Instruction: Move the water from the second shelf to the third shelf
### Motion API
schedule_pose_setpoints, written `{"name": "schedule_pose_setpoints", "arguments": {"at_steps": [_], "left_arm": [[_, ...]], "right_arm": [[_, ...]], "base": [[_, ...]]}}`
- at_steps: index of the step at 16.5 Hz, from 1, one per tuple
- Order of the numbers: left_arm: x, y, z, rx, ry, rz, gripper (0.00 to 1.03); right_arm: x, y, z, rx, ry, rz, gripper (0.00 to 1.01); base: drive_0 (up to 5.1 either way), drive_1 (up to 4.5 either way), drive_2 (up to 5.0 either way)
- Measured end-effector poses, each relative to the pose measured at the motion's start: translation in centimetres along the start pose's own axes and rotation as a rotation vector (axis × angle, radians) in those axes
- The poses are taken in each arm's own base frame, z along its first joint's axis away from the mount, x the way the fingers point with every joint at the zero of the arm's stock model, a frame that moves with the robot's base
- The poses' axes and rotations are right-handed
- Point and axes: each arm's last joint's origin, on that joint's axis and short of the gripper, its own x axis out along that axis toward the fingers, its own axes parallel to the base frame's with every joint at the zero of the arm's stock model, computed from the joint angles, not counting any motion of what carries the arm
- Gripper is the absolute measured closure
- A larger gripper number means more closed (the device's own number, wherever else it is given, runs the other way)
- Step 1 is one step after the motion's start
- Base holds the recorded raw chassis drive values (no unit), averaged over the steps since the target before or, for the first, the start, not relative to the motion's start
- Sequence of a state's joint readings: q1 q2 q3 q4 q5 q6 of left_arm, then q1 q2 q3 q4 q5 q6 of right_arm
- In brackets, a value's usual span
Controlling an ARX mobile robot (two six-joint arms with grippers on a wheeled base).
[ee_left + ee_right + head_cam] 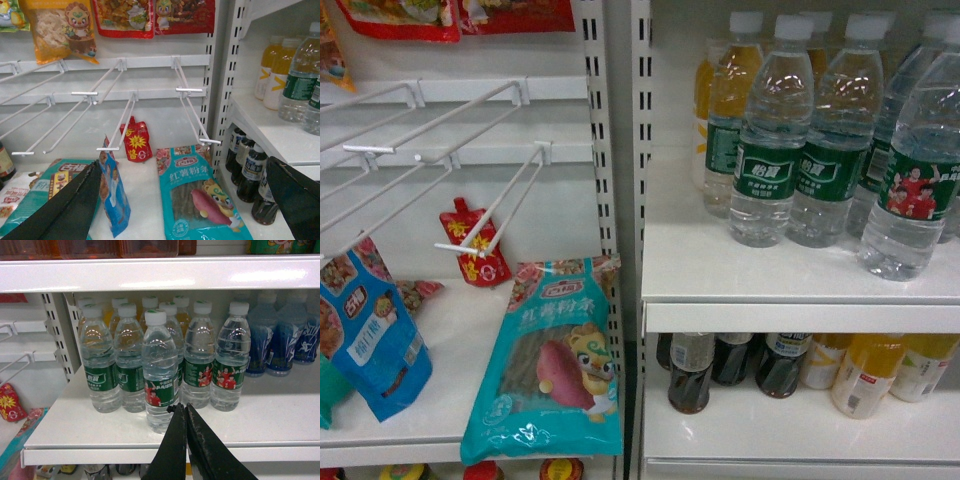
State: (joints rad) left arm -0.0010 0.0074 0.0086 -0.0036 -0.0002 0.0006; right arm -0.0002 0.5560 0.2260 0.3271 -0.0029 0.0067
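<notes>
Several water bottles (160,371) are standing together on a white shelf (280,425), with the nearest one sitting at the front, apart from the row behind it. The right hand (185,409) is hovering just before that front bottle, its fingers pressed together and grasping nothing. The left hand (185,200) is spreading wide over a teal snack bag (197,197), holding nothing. Dark cola bottles (735,365) are standing on the shelf below.
</notes>
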Motion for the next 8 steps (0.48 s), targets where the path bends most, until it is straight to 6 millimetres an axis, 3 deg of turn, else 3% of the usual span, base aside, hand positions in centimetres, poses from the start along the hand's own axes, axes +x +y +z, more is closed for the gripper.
{"name": "schedule_pose_setpoints", "arguments": {"at_steps": [8], "left_arm": [[0.0,0.0,0.0,0.0,0.0,0.0,0.05]], "right_arm": [[-2.1,0.0,-3.3,-0.004,-0.001,0.0,0.99]], "base": [[0.0,0.0,0.0]]}}
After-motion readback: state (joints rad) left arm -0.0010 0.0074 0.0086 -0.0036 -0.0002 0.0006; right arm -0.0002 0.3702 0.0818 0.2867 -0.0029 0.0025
